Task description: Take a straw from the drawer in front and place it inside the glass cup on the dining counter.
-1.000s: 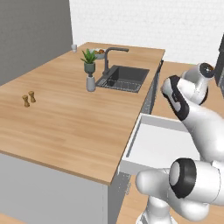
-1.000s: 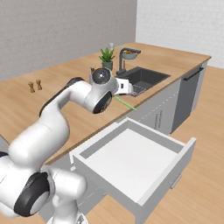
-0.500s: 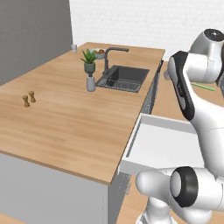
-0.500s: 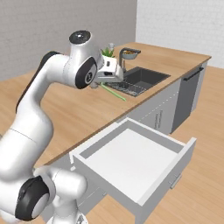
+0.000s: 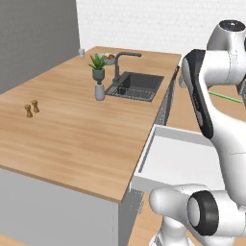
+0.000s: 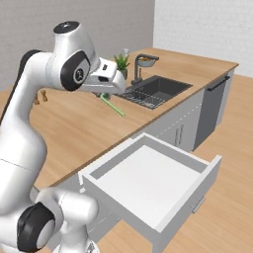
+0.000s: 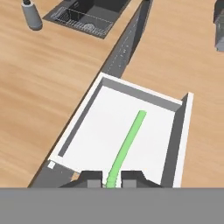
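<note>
Clamped between the two dark tips of our tool (image 7: 108, 179), the straw (image 7: 127, 147) runs away from us in the hand view, bright green and straight, its far end hanging over the open drawer (image 7: 176, 138) below; the jaws sit nearly together on the stick's near end; the drawer's white floor lies beneath the straw, with the grey front panel at one side; a dark sink (image 7: 89, 13) and a grey bottle (image 7: 32, 14) sit at the far edge of the wooden worktop (image 7: 39, 87).

From the left base view, we see the arm raised high on the right side, and a short length of the straw (image 5: 227, 97) pokes out beyond it toward the right edge, well above the drawer (image 5: 144, 158), which stands pulled out from under the worktop (image 5: 72, 139); on the wood sit a sink (image 5: 135, 85) with a dark faucet (image 5: 122, 62), a potted plant (image 5: 98, 64), a grey bottle (image 5: 99, 91) and two small brown shakers (image 5: 31, 108); a small pale cup (image 5: 81, 51) stands at the far corner, though we cannot tell whether it is the glass one.

From the right base view, our tool (image 6: 105, 95) sits at the end of the wrist, up above the worktop (image 6: 89, 123); the straw (image 6: 112, 105) slants down from it; the drawer (image 6: 207, 178) gapes open below.
</note>
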Available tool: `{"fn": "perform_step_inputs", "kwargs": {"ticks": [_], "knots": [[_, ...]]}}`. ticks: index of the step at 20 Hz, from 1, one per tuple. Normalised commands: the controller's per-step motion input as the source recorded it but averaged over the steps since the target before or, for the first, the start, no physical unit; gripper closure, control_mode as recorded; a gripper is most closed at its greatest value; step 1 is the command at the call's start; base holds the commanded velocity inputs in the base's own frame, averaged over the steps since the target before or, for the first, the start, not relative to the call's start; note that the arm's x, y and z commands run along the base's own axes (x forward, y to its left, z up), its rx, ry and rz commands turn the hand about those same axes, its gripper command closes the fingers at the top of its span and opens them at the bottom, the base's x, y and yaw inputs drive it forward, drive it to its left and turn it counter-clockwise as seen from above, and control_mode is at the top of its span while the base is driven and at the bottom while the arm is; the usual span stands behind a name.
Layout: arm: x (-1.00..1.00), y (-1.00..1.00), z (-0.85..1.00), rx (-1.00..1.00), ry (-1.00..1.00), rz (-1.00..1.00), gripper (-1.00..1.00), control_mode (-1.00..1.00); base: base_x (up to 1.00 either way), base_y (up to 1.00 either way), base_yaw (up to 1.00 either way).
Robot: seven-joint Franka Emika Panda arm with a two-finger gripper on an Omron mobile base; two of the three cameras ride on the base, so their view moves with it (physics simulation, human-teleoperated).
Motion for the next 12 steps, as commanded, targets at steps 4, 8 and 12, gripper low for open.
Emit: {"fn": "perform_step_inputs", "kwargs": {"ticks": [4,8,12], "knots": [[-0.53,0.0,0.0,0.0,0.0,-0.11,1.0,-1.0,0.0,0.0,0.0],[0.0,0.0,0.0,0.0,0.0,0.0,1.0,1.0,-0.92,0.23,-0.09],[0.0,0.0,0.0,0.0,0.0,0.0,1.0,1.0,-0.93,0.77,-0.06]]}}
